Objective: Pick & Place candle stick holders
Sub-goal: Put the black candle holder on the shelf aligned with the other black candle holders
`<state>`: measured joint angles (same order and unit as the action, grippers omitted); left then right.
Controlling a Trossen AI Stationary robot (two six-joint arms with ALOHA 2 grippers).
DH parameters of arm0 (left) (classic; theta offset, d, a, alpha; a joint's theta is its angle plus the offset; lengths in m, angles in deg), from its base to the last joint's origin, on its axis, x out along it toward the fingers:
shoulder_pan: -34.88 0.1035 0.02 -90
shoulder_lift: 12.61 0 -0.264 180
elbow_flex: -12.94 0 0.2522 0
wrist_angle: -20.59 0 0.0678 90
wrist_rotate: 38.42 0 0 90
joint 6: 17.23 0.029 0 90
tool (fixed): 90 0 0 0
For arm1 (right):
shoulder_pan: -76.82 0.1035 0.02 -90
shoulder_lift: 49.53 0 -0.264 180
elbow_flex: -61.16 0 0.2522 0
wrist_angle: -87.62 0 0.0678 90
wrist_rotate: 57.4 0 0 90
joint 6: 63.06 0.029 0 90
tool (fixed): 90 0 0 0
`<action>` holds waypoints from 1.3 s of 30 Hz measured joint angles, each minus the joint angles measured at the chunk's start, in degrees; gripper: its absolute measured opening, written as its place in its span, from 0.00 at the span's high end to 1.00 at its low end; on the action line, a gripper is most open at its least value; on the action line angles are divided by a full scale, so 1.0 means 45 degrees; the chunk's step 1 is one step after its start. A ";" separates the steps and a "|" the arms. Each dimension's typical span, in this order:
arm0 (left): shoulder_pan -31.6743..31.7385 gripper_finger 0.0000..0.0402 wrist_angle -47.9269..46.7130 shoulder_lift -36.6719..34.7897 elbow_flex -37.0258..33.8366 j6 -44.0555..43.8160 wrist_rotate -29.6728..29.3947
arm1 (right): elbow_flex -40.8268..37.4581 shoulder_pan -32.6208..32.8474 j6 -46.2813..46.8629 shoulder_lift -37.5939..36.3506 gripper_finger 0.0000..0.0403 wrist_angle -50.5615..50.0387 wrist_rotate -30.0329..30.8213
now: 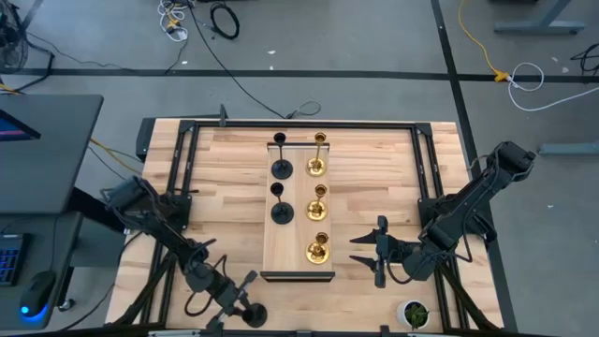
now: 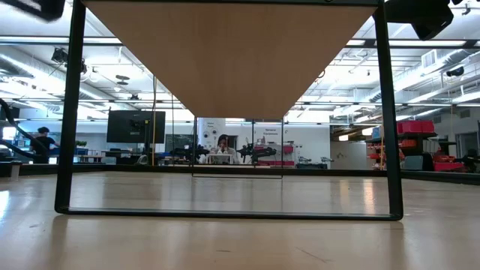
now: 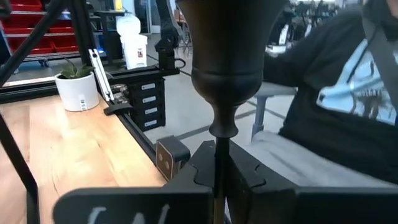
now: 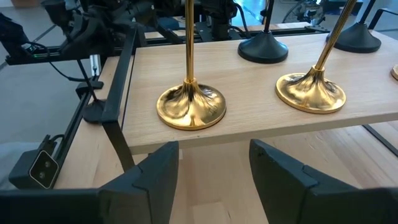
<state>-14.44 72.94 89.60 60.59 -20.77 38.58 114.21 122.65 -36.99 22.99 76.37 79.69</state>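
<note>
Right gripper (image 4: 214, 180) hovers well above the table with its two dark fingers (image 4: 155, 174) spread apart — nothing between them. Just ahead, a gold candlestick (image 4: 190, 104) stands upright on the raised wooden board (image 4: 261, 118), near its edge. A second gold candlestick (image 4: 311, 90) is beside it, and two black bases (image 4: 263, 48) behind — the other arm (image 4: 87, 28) beyond.

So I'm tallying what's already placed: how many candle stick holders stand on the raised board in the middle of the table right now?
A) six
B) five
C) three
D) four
B: the high view shows three gold candle stick holders and two black candle stick holders on the raised board; a third black holder is off it, at the left end effector.
</note>
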 joint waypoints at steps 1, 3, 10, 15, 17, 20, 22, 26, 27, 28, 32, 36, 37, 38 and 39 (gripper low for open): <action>0.0000 0.97 -0.0010 -0.0119 0.0000 -0.0065 -0.0082 | 0.0000 0.0000 0.0000 0.0000 0.51 0.0000 0.0000; -0.0005 0.97 0.0000 -0.0449 0.0000 -0.0156 -0.0214 | 0.0000 0.0000 0.0000 0.0000 0.51 -0.0001 0.0000; -0.0102 0.97 -0.0884 -0.2297 0.0000 -0.1210 -0.0969 | 0.0000 0.0004 0.0000 0.0000 0.51 0.0000 0.0000; -0.0097 0.97 -0.2725 -0.4253 0.0000 -0.2021 -0.2191 | 0.0000 0.0000 0.0000 0.0000 0.51 0.0000 0.0000; -0.0091 0.97 -0.3168 -0.5169 0.0000 -0.1847 -0.2405 | 0.0000 0.0000 0.0000 -0.0004 0.51 0.0000 0.0000; -0.0092 0.97 -0.3996 -0.6567 0.0005 -0.1647 -0.2428 | 0.0000 0.0000 -0.0008 0.0000 0.51 0.0000 0.0002; -0.0102 0.97 -0.4837 -0.7463 0.0005 -0.1108 -0.2714 | 0.0000 0.0000 -0.0038 -0.0004 0.51 0.0000 0.0010; -0.0041 0.97 -0.6601 -0.8959 0.0005 -0.0291 -0.4584 | 0.0000 0.0000 -0.0039 -0.0005 0.51 0.0000 0.0010; 0.0019 0.97 -0.6939 -0.9243 0.0005 -0.0194 -0.5064 | 0.0000 0.0000 -0.0039 -0.0005 0.51 -0.0002 0.0010; 0.0104 0.97 -0.7146 -0.9479 0.0005 -0.0107 -0.5431 | 0.0000 0.0000 -0.0039 -0.0005 0.51 0.0000 0.0010; 0.0412 0.97 -0.7454 -1.0240 0.0005 0.0584 -0.5672 | 0.0000 0.0000 -0.0039 -0.0005 0.51 0.0000 0.0010; 0.0746 0.97 -0.7476 -1.0622 0.0005 0.1245 -0.5688 | 0.0000 0.0000 -0.0044 -0.0005 0.51 0.0000 0.0010; 0.0874 0.97 -0.7541 -1.0655 0.0005 0.1341 -0.5756 | 0.0000 -0.0001 -0.0044 -0.0005 0.51 -0.0005 0.0010; 0.1045 0.97 -0.7678 -1.0660 0.0005 0.1404 -0.5830 | 0.0000 -0.0005 -0.0044 -0.0005 0.51 0.0000 0.0010; 0.1259 0.97 -0.7830 -1.0648 0.0005 0.1367 -0.5856 | 0.0000 -0.0010 -0.0044 -0.0005 0.51 -0.0004 0.0014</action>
<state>-8.78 37.70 41.68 60.61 -14.62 12.23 114.21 122.60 -37.19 22.96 76.35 79.75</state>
